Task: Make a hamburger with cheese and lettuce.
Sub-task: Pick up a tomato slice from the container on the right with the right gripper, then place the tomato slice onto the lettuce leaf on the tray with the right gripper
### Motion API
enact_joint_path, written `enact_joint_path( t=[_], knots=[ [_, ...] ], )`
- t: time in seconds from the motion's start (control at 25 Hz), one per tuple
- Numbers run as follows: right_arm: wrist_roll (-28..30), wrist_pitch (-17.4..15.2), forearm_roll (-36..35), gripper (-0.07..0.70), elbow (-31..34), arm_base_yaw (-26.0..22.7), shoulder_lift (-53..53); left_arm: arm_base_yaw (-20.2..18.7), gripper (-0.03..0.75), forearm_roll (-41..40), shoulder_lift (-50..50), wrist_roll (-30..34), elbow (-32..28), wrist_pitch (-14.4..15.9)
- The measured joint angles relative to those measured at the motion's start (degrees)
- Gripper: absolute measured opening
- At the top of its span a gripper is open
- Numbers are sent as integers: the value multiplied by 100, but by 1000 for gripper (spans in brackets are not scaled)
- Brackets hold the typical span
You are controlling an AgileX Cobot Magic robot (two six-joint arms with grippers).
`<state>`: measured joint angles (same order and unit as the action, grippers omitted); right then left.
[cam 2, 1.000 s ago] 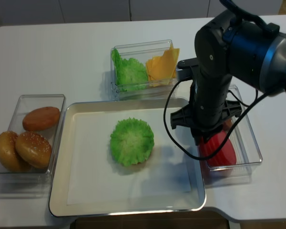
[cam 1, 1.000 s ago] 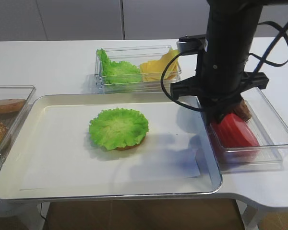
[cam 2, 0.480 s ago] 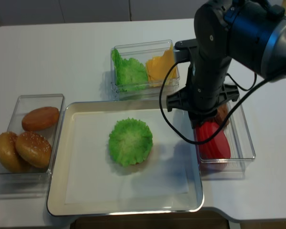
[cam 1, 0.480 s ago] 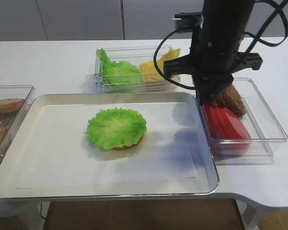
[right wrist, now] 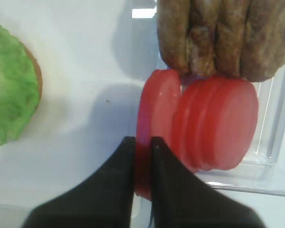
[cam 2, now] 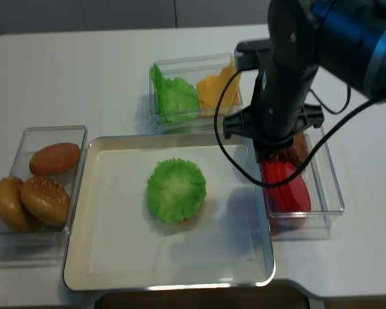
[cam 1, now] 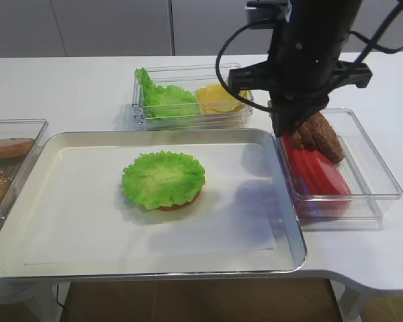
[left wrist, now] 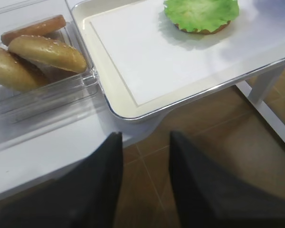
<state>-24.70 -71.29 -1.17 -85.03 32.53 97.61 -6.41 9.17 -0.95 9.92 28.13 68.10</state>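
step: fetch tomato | right gripper clamps one tomato slice edgewise, apparently lifted from bin | left gripper narrow, empty, off tabletop | hamburger lettuce-topped, mid-tray | cheese unused in bin

Red slices and brown patties share a bin.

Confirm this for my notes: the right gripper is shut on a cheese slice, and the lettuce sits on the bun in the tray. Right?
Not quite. The right gripper is shut on a red tomato slice, not cheese, as the right wrist view shows. The lettuce does sit on the bun in the tray.
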Motion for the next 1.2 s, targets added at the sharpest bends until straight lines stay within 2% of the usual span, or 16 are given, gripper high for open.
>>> enact_joint_path(
  t=[0.88,1.2],
  knots=[
    [176,10,-189,81,-24,0,-298,0,248,0,0,0,0,0],
    [225,-1,-279,81,-610,179,-298,0,246,0,0,0,0,0]
  ],
)
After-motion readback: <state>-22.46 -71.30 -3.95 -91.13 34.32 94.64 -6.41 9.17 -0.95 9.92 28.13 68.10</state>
